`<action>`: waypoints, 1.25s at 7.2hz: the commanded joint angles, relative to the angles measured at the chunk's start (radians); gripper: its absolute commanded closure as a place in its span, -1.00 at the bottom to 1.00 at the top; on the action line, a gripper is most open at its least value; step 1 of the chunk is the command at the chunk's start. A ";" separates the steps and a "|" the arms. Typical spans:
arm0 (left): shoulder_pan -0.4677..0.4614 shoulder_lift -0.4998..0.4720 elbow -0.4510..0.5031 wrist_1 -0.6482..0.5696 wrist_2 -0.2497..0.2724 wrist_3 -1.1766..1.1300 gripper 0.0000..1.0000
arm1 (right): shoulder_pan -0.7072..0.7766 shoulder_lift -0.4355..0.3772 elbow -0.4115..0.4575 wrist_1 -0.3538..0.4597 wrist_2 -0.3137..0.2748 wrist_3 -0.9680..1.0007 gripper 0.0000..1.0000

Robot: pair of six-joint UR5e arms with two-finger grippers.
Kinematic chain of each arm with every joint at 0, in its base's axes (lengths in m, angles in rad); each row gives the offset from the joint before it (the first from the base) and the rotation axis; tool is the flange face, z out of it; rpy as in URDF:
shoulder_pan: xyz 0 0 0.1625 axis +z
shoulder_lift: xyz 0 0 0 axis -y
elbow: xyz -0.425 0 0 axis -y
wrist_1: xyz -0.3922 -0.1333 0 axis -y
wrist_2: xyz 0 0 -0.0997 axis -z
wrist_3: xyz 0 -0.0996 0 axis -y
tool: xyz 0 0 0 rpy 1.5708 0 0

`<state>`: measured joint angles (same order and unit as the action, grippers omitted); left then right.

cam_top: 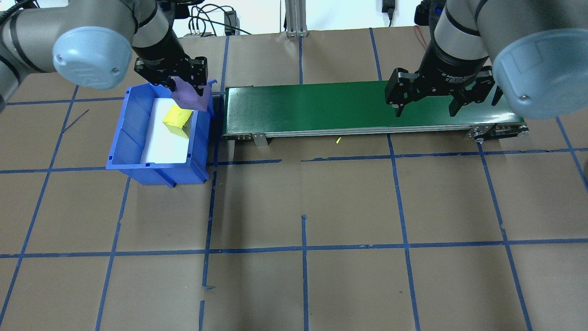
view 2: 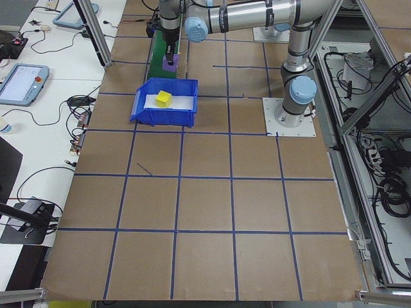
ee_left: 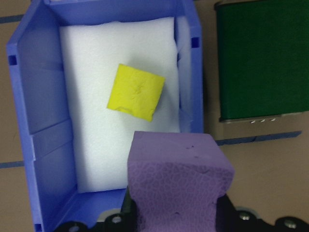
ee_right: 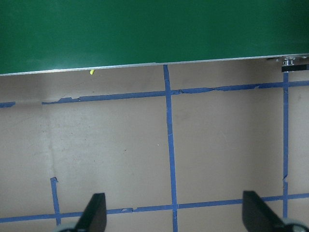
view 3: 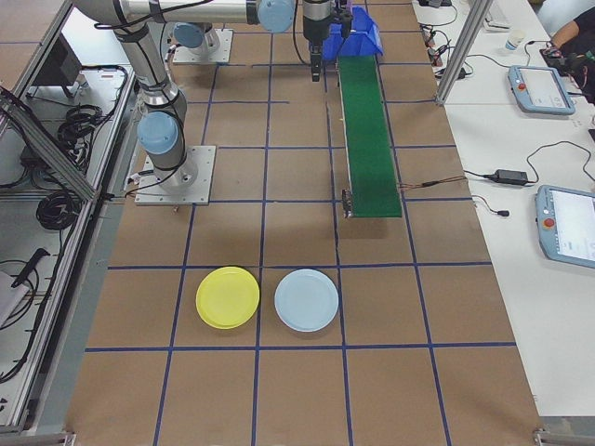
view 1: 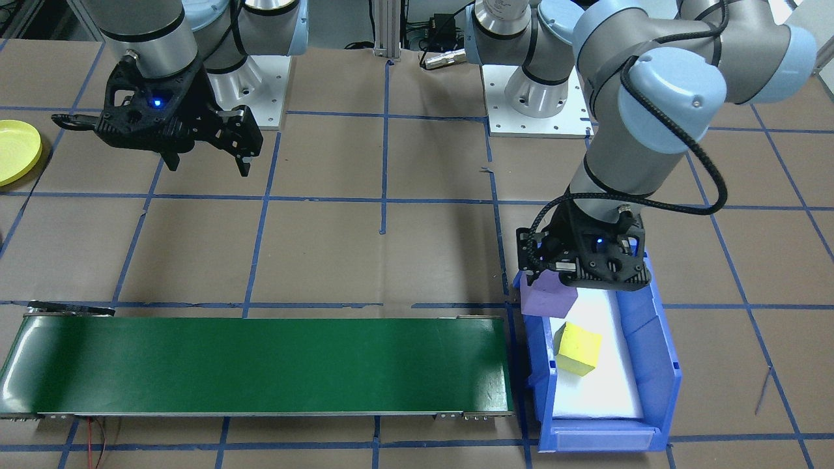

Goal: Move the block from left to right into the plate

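The left gripper (cam_top: 186, 89) is clamped on a purple foam block (ee_left: 177, 181), a near-cube with no clear long axis and a crackled face, held above the blue bin's (cam_top: 133, 133) corner nearest the green conveyor belt (cam_top: 321, 108). A yellow block (ee_left: 136, 92) lies rotated on the bin's white foam liner (ee_left: 96, 130). The right gripper (cam_top: 425, 108) hangs wide open and empty beside the belt's middle. The yellow plate (view 3: 228, 297) sits well apart on open table beside a pale blue plate (view 3: 306, 300).
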<state>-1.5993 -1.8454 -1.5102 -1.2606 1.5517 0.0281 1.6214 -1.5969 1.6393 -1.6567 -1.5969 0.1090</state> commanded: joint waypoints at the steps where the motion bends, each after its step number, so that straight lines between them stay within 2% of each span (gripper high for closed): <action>1: -0.071 -0.099 0.004 0.149 -0.005 -0.110 0.68 | 0.000 0.000 0.001 0.000 0.000 0.000 -1.00; 3: -0.090 -0.136 0.004 0.176 -0.010 -0.158 0.66 | 0.000 0.000 0.005 0.000 0.000 0.000 -1.00; 4: -0.091 -0.170 0.002 0.228 -0.025 -0.158 0.59 | 0.000 0.000 0.005 0.000 0.000 0.000 -1.00; 5: -0.096 -0.181 -0.011 0.230 -0.031 -0.154 0.47 | 0.000 0.000 0.005 0.000 0.000 0.000 -1.00; 6: -0.099 -0.184 -0.021 0.246 -0.031 -0.146 -0.24 | 0.000 0.000 0.007 0.000 0.000 -0.003 -1.00; 7: -0.099 -0.189 -0.033 0.280 -0.044 -0.146 -0.68 | 0.000 0.000 0.007 0.000 0.000 -0.006 -1.00; 8: -0.103 -0.189 -0.039 0.279 -0.044 -0.143 -0.80 | -0.003 0.002 0.007 0.000 0.000 -0.006 -1.00; 9: -0.103 -0.186 -0.039 0.274 -0.048 -0.126 -1.00 | -0.003 0.002 0.007 0.000 0.000 -0.006 -1.00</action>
<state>-1.7010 -2.0322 -1.5453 -0.9873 1.5084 -0.1124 1.6195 -1.5959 1.6459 -1.6567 -1.5969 0.1033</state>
